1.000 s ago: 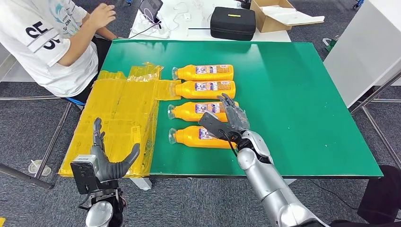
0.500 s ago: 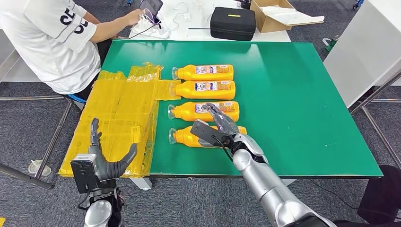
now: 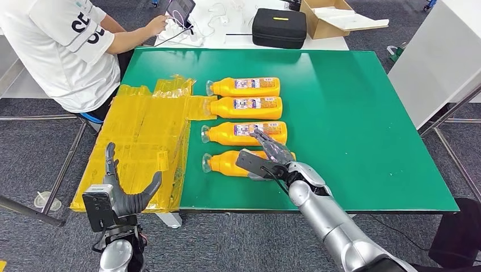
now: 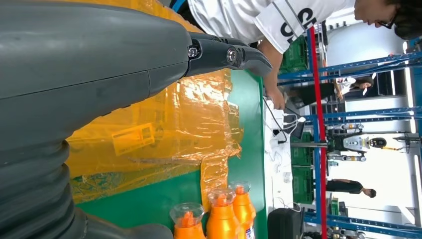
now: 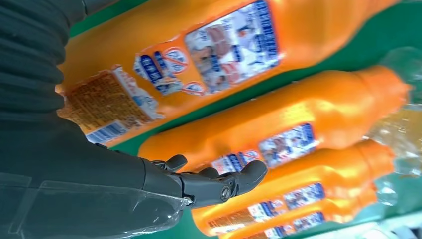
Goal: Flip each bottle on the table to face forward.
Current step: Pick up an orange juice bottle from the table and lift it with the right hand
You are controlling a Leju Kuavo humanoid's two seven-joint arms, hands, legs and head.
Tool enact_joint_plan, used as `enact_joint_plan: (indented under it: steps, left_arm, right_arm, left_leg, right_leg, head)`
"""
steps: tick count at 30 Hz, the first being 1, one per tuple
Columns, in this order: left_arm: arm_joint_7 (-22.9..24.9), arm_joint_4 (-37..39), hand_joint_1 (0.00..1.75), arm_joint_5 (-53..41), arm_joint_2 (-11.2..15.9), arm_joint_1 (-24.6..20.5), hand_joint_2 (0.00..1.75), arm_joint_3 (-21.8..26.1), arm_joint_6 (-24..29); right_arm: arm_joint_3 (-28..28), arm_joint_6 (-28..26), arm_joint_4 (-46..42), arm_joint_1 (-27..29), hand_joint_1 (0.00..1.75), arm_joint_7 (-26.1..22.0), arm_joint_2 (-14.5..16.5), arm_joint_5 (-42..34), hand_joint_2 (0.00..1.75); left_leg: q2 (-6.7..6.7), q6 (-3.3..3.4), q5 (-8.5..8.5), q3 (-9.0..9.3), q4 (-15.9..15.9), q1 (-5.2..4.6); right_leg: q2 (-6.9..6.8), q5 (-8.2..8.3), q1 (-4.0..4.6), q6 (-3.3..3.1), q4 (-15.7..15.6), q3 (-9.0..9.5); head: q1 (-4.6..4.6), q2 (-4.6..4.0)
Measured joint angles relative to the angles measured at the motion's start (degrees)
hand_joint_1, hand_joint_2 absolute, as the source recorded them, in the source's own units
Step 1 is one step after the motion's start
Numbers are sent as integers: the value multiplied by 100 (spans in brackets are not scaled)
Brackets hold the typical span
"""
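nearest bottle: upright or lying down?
Lying down. The nearest bottle rests on its side on the green table, cap toward the yellow plastic sheet, with the right hand over it.

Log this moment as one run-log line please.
right robot hand: over nearest bottle, grasp unclear | left robot hand: open, off table | four bottles lying in a row | person seated at far-left corner
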Motion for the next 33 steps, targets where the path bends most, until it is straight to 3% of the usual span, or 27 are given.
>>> enact_joint_plan:
  steps: [8, 18, 29, 32, 33]
  left_arm:
    - [11, 72, 0, 25, -2, -2, 175, 11, -26]
    - [55, 118, 0, 63, -2, -6, 175, 11, -43]
    - [104, 255, 0, 149, -7, -67, 175, 37, -50]
    - [110, 304, 0, 190, -21, -101, 175, 37, -81]
    - [112, 320, 0, 197, -26, -110, 175, 36, -87]
  right_arm:
    - [90, 37, 16, 28, 0, 177, -242, 42, 175]
    - [174, 124, 109, 14, 0, 262, -331, 122, 175]
    - [562, 550, 597, -425, 0, 288, -353, 154, 175]
    - [662, 607, 767, -540, 17, 288, -328, 140, 175]
    - [691, 621, 825, -575, 48, 288, -317, 136, 175]
  left_leg:
    - [0, 0, 0, -1, 0, 0]
    - [1, 0, 0, 0, 0, 0]
    - [2, 0, 1, 5, 0, 0]
    - [2, 1, 1, 6, 0, 0]
    - [3, 0, 1, 6, 0, 0]
  right_leg:
    - [0, 0, 0, 0, 0, 0]
    - [1, 0, 0, 0, 0, 0]
    - [1, 1, 0, 0, 0, 6]
    - [1, 1, 0, 0, 0, 6]
    - [1, 1, 0, 0, 0, 7]
  head:
    - [0, -1]
    - [0, -1]
    - [0, 0]
    - [0, 1]
    - [0, 1]
